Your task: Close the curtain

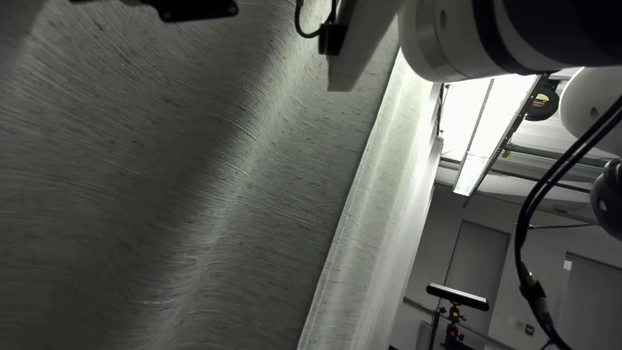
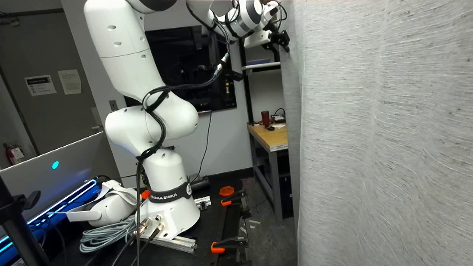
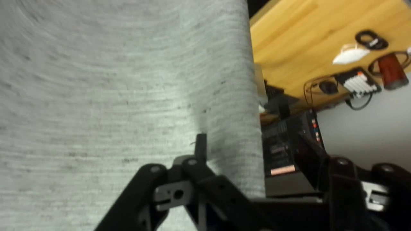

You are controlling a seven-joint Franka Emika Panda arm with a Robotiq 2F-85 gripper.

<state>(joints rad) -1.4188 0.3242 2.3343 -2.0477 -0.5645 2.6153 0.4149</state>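
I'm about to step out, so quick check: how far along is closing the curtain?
Done, by the look of it: the gripper is up at the edge of the curtain. Under way: lining up a grasp, I think; in the wrist view its jaws stand apart, that edge running between them. Left: likely clamping the fabric and drawing it across, since the wooden table shows beyond the edge.

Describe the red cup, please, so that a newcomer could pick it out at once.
In an exterior view, find the tall grey curtain at the right. Just left of it shows a wooden-topped table. On it, the red cup stands upright, a dark red cylinder among low black and white items.
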